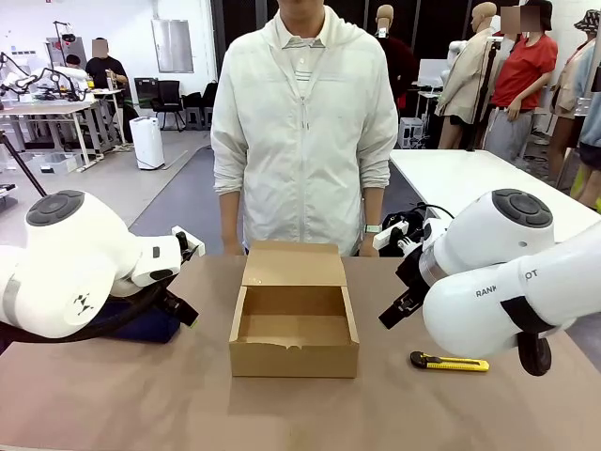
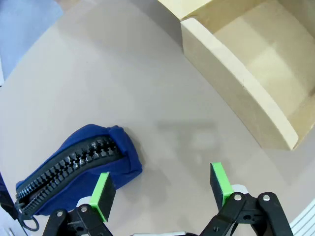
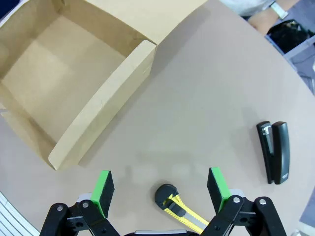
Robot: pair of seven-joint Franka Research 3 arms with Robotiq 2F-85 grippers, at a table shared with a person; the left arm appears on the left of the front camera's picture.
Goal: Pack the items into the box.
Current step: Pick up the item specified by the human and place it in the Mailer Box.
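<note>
Light was bright and even, from overhead. Soft shadows lay beside the box on the table. Wrist views bowed at edges; front view was sharp.

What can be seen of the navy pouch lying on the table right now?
The navy pouch is soft blue fabric with a chunky black zipper along its length, partly open, and a small ring at one end. It lies zipper up on the brown table, apart from the open cardboard box. In the front view the left arm partly hides it. The open left gripper hangs over its near end; no contact is visible.
</note>
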